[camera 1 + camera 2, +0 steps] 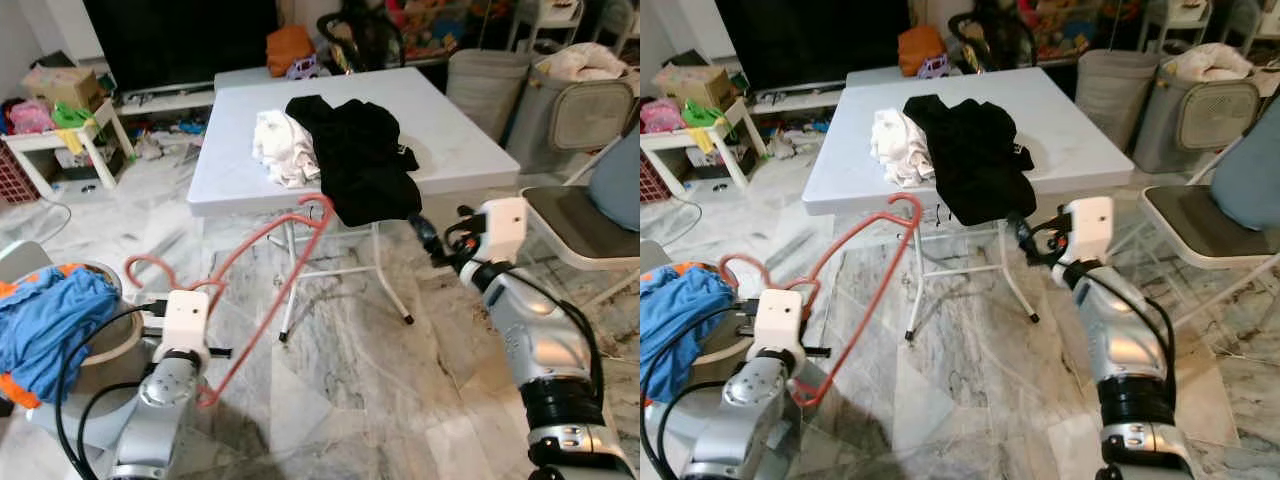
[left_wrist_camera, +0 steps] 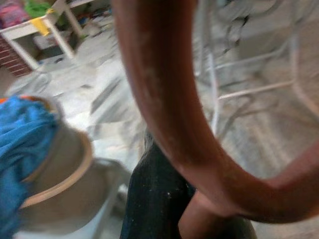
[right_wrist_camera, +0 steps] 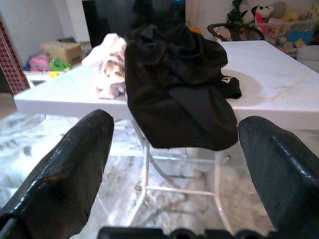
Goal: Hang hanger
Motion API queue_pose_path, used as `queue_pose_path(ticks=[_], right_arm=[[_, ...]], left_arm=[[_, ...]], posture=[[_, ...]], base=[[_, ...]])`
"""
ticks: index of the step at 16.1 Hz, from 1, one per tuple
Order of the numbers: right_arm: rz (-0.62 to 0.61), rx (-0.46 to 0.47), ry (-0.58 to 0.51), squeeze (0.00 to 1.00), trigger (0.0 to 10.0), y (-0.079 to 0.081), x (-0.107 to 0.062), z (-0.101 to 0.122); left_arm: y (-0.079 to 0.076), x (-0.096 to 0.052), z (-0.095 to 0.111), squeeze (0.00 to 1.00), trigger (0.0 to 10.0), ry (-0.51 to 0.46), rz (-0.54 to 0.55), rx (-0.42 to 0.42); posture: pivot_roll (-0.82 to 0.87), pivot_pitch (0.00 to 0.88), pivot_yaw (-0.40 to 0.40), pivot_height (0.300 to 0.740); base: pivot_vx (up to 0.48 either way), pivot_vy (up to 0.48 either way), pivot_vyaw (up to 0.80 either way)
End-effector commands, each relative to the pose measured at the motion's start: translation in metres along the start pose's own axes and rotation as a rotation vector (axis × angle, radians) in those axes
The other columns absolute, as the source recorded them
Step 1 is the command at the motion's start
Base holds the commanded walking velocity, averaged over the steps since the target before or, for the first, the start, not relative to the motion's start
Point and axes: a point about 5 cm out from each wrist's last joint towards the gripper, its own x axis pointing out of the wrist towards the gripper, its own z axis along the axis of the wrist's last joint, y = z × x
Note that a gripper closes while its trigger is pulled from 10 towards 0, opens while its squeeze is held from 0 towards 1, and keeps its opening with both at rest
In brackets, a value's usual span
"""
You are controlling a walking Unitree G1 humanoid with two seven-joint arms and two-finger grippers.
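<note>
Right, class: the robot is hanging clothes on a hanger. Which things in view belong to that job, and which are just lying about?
Part of the job:
- red hanger, held by left gripper
- black garment
- right gripper, open towards it

Lying about:
- white cloth
- blue cloth
- cardboard box
- chair

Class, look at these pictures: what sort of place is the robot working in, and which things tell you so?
Most likely a home living room used for laundry: a large dark television on a low stand, toys behind the white folding table, and clothes piled on it.
</note>
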Motion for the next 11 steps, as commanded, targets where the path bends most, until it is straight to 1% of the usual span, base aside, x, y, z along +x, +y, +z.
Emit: queue_pose_path(ticks=[1, 2, 3, 5, 6, 8, 9, 10, 11], right_arm=[[-0.036, -0.01, 0.014, 0.0, 10.0, 0.0, 0.0, -0.005], [-0.053, -0.001, 0.016, 0.0, 10.0, 0.001, 0.0, -0.007], [-0.1, 0.004, 0.023, 0.0, 10.0, 0.005, 0.0, -0.015], [-0.145, 0.052, 0.051, 0.0, 10.0, 0.013, -0.002, -0.029], [-0.158, 0.056, 0.063, 0.0, 10.0, 0.017, -0.003, -0.036], [-0.197, 0.075, 0.096, 0.0, 10.0, 0.021, -0.005, -0.049], [-0.228, 0.104, 0.129, 0.0, 10.0, 0.022, -0.008, -0.06], [-0.237, 0.113, 0.139, 0.0, 10.0, 0.023, -0.009, -0.064], [-0.24, 0.102, 0.146, 0.0, 10.0, 0.023, -0.01, -0.067]], left_arm=[[0.007, 0.005, 0.001, 0.0, 10.0, 0.022, 0.035, 0.006], [0.008, 0.006, -0.002, 0.0, 10.0, 0.039, 0.041, 0.007], [0.005, 0.006, -0.007, 0.0, 10.0, 0.041, 0.024, -0.049], [-0.004, 0.003, -0.013, 0.0, 10.0, 0.031, -0.004, -0.078], [-0.008, 0.002, -0.02, 0.0, 10.0, 0.048, 0.006, -0.063], [-0.014, 0.0, -0.031, 0.0, 10.0, 0.091, -0.012, -0.058], [-0.014, 0.001, -0.036, 0.0, 10.0, 0.114, -0.017, -0.056], [-0.012, 0.003, -0.037, 0.0, 10.0, 0.123, -0.019, -0.051], [-0.01, 0.005, -0.041, 0.0, 10.0, 0.158, -0.024, -0.026]], posture=[[-0.07, 0.0, 0.073, 0.74], [-0.07, 0.0, 0.073, 0.74], [-0.07, 0.0, 0.075, 0.74], [-0.06, 0.0, 0.077, 0.74], [-0.06, 0.0, 0.077, 0.74], [-0.06, 0.0, 0.08, 0.74], [-0.05, 0.0, 0.083, 0.74], [-0.05, 0.0, 0.089, 0.74], [-0.05, 0.0, 0.092, 0.74]], base=[[0.0, 0.0, 0.0], [0.0, 0.0, 0.0], [0.0, 0.0, 0.0], [0.0, 0.0, 0.0], [0.0, 0.0, 0.0], [0.0, 0.0, 0.0], [0.0, 0.0, 0.0], [0.0, 0.0, 0.0], [0.0, 0.0, 0.0]])
